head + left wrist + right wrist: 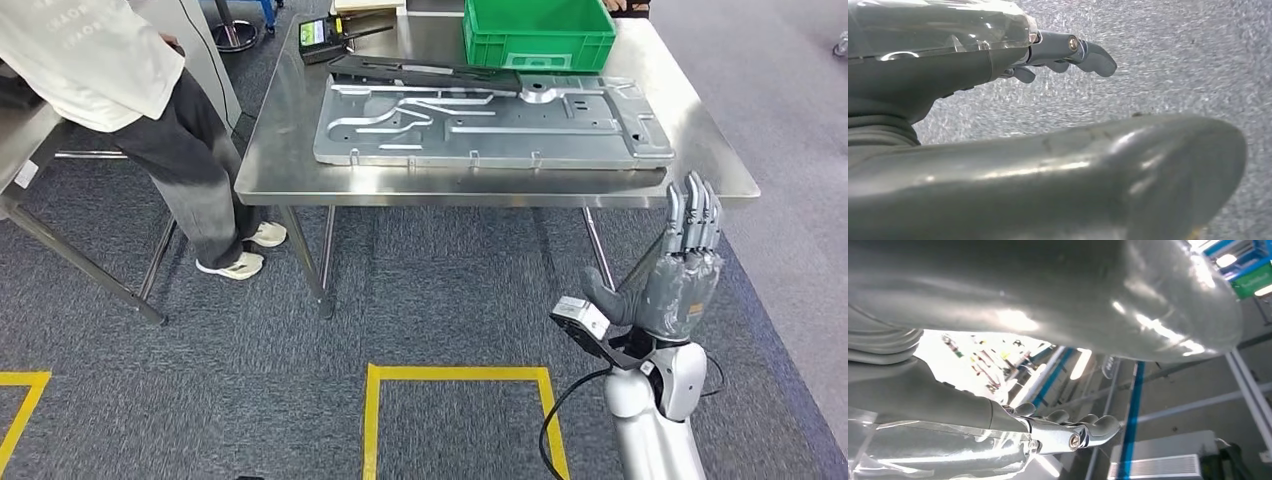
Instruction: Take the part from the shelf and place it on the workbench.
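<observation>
The workbench (300, 150) is a stainless steel table with a reflective top, standing on dark grey carpet (440, 290) marked with yellow tape lines (455, 374). The part (490, 125), a large flat stamped metal panel with raised ribs and cut-outs, lies flat on the workbench top, occupying most of the near half and parallel to the front edge. A dark elongated bracket (420, 72) lies just behind the part. A green plastic crate (538, 35) stands at the rear of the workbench, behind the part. A handheld device with a green label (325, 38) rests near the rear left corner. A person (120, 90) in a light top, dark trousers and white shoes stands left of the workbench. The right hand (685, 270) is raised in front of the near right corner of the workbench, above the level of its top, fingers extended straight and together, thumb apart, holding nothing. The left hand (998, 55) hangs over the carpet, fingers extended, holding nothing. The right wrist view shows ceiling lights and blue framing, blurred
</observation>
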Action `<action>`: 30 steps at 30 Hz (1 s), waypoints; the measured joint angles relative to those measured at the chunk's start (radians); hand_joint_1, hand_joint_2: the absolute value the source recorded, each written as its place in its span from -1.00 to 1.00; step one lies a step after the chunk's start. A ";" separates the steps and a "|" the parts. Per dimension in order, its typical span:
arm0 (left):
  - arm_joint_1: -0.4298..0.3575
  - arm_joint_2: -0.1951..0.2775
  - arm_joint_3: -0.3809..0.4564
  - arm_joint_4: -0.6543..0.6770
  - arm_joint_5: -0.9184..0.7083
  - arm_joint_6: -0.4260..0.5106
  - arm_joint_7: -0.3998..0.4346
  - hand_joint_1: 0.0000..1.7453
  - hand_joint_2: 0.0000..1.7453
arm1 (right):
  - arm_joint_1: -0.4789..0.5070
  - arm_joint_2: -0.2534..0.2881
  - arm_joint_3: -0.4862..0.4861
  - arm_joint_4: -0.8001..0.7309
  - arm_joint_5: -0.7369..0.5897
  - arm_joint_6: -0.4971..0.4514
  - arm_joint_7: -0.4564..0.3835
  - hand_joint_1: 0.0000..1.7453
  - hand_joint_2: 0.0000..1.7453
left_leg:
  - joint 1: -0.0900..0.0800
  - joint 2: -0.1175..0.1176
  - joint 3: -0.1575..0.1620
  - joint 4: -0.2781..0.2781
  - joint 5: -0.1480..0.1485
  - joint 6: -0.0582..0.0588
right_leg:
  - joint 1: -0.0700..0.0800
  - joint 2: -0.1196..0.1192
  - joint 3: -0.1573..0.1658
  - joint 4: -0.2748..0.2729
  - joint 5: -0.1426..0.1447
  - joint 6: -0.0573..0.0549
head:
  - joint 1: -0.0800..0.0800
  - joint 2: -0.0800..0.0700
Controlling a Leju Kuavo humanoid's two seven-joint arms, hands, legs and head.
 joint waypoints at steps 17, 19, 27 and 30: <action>-0.001 0.002 0.005 0.000 0.039 -0.003 0.022 -1.00 -1.00 | -0.025 0.025 -0.009 0.004 -0.040 0.000 -0.025 -1.00 -1.00 | 0.028 -0.008 -0.001 0.193 -0.074 -0.075 | -0.003 -0.011 0.065 -0.299 0.103 -0.031 | -0.002 0.000; -0.004 0.002 0.006 0.000 0.040 -0.004 0.022 -1.00 -1.00 | -0.036 0.029 -0.003 0.005 -0.057 0.000 -0.029 -1.00 -1.00 | 0.026 -0.011 0.101 0.046 -0.094 -0.069 | -0.004 -0.012 0.050 -0.296 0.124 -0.017 | -0.002 0.000; -0.001 0.002 0.017 0.000 0.050 -0.004 0.031 -1.00 -1.00 | -0.047 0.037 0.002 0.010 -0.104 0.000 -0.047 -1.00 -1.00 | 0.012 -0.005 0.047 -0.014 -0.029 -0.003 | -0.009 -0.008 -0.010 -0.114 -0.047 0.017 | -0.001 0.000; 0.001 0.002 0.019 0.000 0.045 -0.005 0.062 -1.00 -1.00 | -0.046 0.037 0.002 0.013 -0.113 0.001 -0.052 -1.00 -1.00 | -0.001 -0.005 -0.011 -0.009 0.010 0.001 | 0.000 -0.006 0.004 -0.002 -0.050 0.009 | -0.001 0.000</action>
